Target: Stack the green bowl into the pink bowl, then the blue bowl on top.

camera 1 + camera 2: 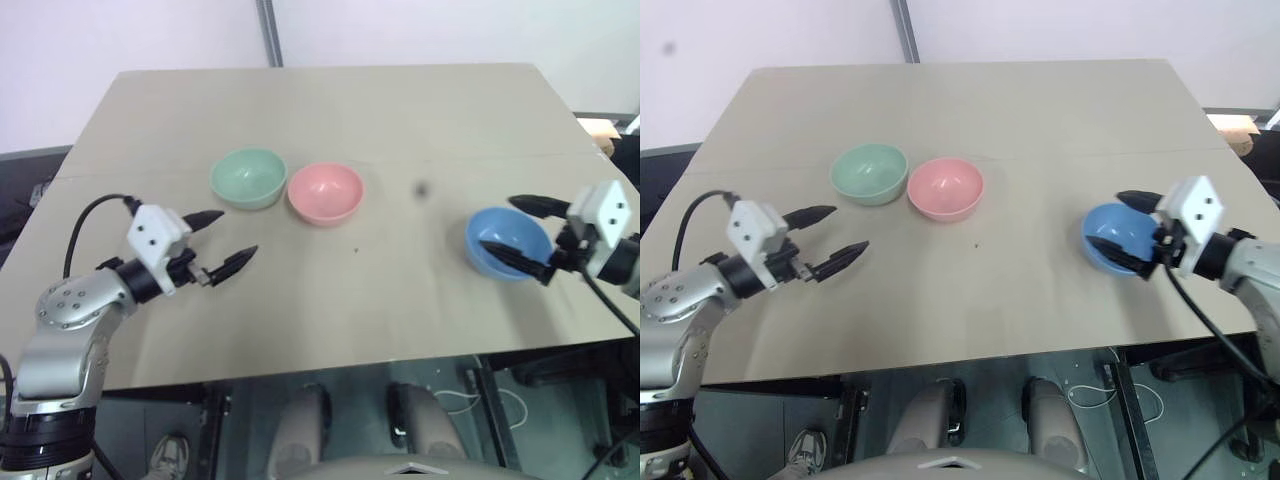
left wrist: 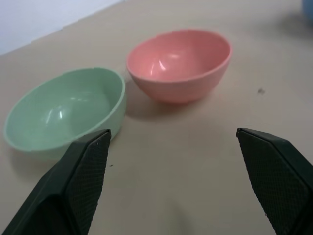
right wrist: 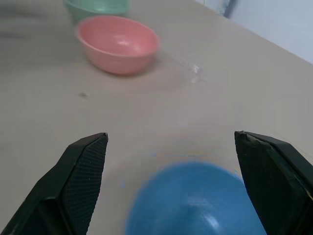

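Observation:
The green bowl [image 1: 248, 178] and the pink bowl [image 1: 325, 192] stand side by side, upright and almost touching, on the middle of the tan table [image 1: 330, 110]. The blue bowl [image 1: 507, 243] sits apart at the right. My left gripper [image 1: 222, 242] hovers open, a short way in front of and to the left of the green bowl [image 2: 66, 107], pointing toward both bowls. Over the blue bowl [image 3: 195, 200] my right gripper [image 1: 512, 226] is open, its fingers on either side of the bowl, nothing gripped. The pink bowl [image 3: 117, 43] lies further along its line of sight.
The table's front edge [image 1: 330, 368] runs just below both arms. A seam [image 1: 450, 157] crosses the tabletop behind the bowls. A small dark speck [image 1: 421, 189] marks the surface between the pink and blue bowls. A grey post [image 1: 269, 32] rises behind the far edge.

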Robot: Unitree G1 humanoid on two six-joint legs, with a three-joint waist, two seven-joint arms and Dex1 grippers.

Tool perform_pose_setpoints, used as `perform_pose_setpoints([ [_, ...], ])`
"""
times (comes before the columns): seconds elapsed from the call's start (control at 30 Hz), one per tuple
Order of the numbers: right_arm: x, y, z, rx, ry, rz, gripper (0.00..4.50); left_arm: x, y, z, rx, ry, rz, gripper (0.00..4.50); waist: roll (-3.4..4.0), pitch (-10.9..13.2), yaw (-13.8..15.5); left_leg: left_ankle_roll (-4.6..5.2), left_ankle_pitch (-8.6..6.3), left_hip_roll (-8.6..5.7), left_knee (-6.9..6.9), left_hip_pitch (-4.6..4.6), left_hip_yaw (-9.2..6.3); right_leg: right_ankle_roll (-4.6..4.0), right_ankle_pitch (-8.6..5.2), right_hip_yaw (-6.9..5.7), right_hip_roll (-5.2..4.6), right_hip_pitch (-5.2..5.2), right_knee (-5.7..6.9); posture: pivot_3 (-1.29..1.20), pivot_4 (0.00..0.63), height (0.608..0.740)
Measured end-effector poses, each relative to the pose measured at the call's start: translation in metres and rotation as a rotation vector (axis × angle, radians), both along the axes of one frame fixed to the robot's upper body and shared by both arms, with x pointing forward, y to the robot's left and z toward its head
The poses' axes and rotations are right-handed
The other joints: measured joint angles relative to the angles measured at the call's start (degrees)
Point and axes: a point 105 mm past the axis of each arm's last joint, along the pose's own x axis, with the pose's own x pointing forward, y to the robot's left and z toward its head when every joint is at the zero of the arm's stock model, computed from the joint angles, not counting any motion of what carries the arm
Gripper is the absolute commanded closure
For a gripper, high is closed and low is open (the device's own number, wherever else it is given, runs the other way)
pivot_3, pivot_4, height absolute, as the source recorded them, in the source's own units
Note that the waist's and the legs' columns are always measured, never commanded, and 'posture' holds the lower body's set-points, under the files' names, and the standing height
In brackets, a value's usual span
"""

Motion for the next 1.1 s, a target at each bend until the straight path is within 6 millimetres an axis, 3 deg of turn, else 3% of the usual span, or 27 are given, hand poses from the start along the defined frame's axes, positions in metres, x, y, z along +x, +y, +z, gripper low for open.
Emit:
perform_pose_setpoints([
  [0.1, 0.005, 0.033, -0.002, -0.046, -0.009, 0.103, 0.0, 0.008, -0.011, 0.011, 0.178, -0.047, -0.006, 0.15, -0.02, -0.01, -0.05, 0.0, 0.0, 0.0, -0.01, 0.01, -0.02, 0.0, 0.0, -0.01, 0.04, 0.0, 0.01, 0.0, 0.15, 0.74],
  [0.23, 0.002, 0.049, -0.01, -0.012, 0.033, 0.159, 0.0, 0.02, -0.034, 0.017, 0.469, -0.101, -0.106, 0.15, -0.02, 0.01, 0.8, 0.0, 0.0, -0.04, -0.02, -0.08, -0.07, -0.09, 0.03, -0.04, 0.05, -0.02, -0.02, 0.0, 0.15, 0.74],
  [0.33, 0.0, 0.048, -0.003, 0.03, 0.032, 0.166, 0.0, 0.033, -0.045, 0.022, 0.59, -0.121, -0.148, 0.15, -0.03, 0.02, 1.3, 0.0, 0.0, -0.05, 0.01, -0.13, -0.05, -0.09, 0.04, -0.04, 0.05, -0.03, -0.04, 0.0, 0.15, 0.74],
  [0.47, -0.007, 0.024, 0.008, 0.018, 0.031, 0.101, 0.0, 0.058, -0.06, 0.029, 0.753, -0.13, -0.224, 0.15, -0.04, 0.01, 1.77, 0.0, 0.0, -0.06, 0.1, -0.24, -0.17, -0.08, 0.04, -0.13, 0.08, -0.03, -0.04, 0.0, 0.15, 0.74],
  [0.57, -0.01, 0.018, 0.006, 0.003, 0.04, 0.079, 0.0, 0.064, -0.067, 0.025, 0.795, -0.12, -0.261, 0.15, -0.05, 0.01, 1.53, 0.01, 0.0, -0.07, 0.11, -0.25, -0.17, -0.06, 0.03, -0.12, 0.08, -0.02, -0.04, 0.0, 0.15, 0.74],
  [0.63, -0.018, 0.01, 0.002, -0.006, 0.048, 0.033, 0.0, 0.076, -0.085, 0.011, 0.88, -0.118, -0.353, 0.15, -0.05, 0.01, 1.39, 0.02, 0.01, -0.04, 0.16, -0.28, -0.25, 0.1, 0.12, -0.11, 0.19, -0.08, 0.07, 0.0, 0.15, 0.74],
  [0.73, -0.028, 0.005, 0.004, -0.015, 0.025, -0.01, 0.0, 0.085, -0.093, -0.005, 0.961, -0.104, -0.414, 0.9, -0.04, 0.01, 1.36, 0.02, 0.01, -0.04, 0.22, -0.28, -0.24, 0.15, 0.14, -0.07, 0.19, -0.08, 0.12, 0.0, 0.15, 0.74],
  [0.83, -0.035, 0.0, 0.003, -0.018, 0.023, -0.051, 0.0, 0.091, -0.099, -0.017, 1.028, -0.104, -0.468, 2.3, -0.05, 0.01, 1.27, 0.02, 0.01, -0.03, 0.35, -0.3, -0.23, 0.2, 0.13, -0.05, 0.2, -0.08, 0.2, 0.0, 0.15, 0.74],
  [1.0, -0.041, 0.0, 0.005, -0.015, 0.011, -0.078, 0.0, 0.095, -0.113, -0.023, 1.058, -0.13, -0.54, 4.21, -0.05, 0.02, 1.38, 0.03, 0.0, -0.02, 0.9, -0.5, -0.37, 0.11, -0.06, -0.11, 0.2, -0.14, 0.56, 0.0, 0.15, 0.74],
  [1.03, -0.042, 0.0, 0.004, -0.014, 0.014, -0.082, 0.0, 0.094, -0.114, -0.024, 1.059, -0.129, -0.558, 4.45, -0.06, 0.02, 1.34, 0.03, 0.0, -0.02, 0.98, -0.54, -0.38, 0.11, -0.06, -0.11, 0.2, -0.17, 0.62, 0.0, 0.15, 0.74],
  [1.1, -0.043, 0.0, 0.002, -0.014, 0.023, -0.089, 0.0, 0.09, -0.119, -0.026, 1.052, -0.134, -0.606, 4.45, -0.05, 0.02, 1.36, 0.03, 0.0, -0.03, 1.07, -0.57, -0.41, 0.12, -0.07, -0.11, 0.2, -0.17, 0.69, 0.0, 0.15, 0.74],
])
